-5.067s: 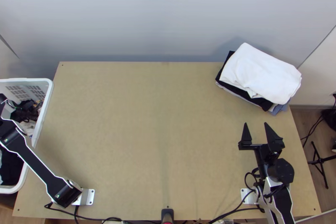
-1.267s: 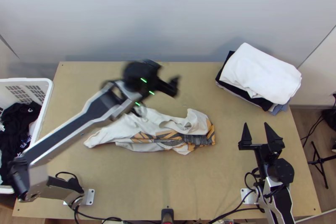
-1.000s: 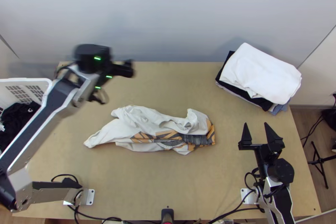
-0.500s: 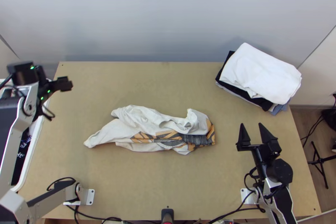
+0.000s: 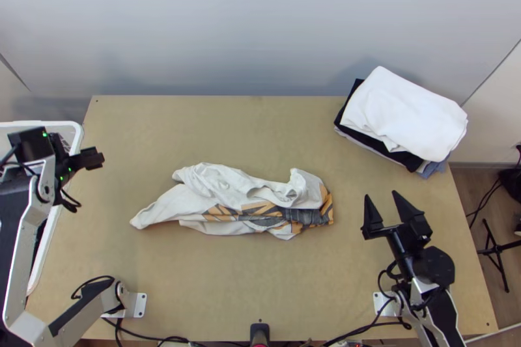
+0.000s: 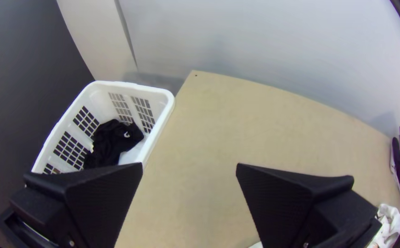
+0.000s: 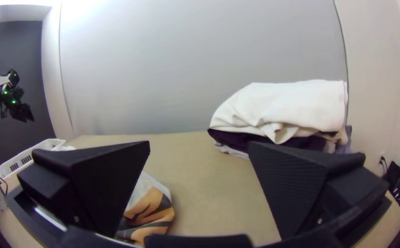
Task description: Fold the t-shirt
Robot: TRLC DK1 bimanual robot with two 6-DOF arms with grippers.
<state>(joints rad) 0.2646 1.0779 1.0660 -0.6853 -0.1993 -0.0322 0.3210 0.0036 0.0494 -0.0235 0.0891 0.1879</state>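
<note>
My left gripper (image 5: 91, 159) is held high at the table's left edge, beside the basket, away from the shirt. In the left wrist view the left gripper (image 6: 189, 166) stands open, its fingers wide apart. The white t-shirt (image 5: 221, 184) with an orange and dark print lies bunched lengthwise across the middle of the table. To its right my right gripper (image 5: 383, 198) is open with nothing between its fingers. The right wrist view has the right gripper (image 7: 200, 149) open, with the shirt's printed end (image 7: 151, 211) partly behind one finger.
A stack of folded clothes (image 5: 404, 112), white on top, sits at the table's back right corner. The white laundry basket (image 6: 158, 133) with dark clothes stands at the left edge. Bare tabletop (image 5: 215, 132) stretches behind the shirt, and more lies in front of it.
The t-shirt has come onto the table since the earliest frame. The left arm has swung from above it back to the left edge. The right gripper has shifted slightly left.
</note>
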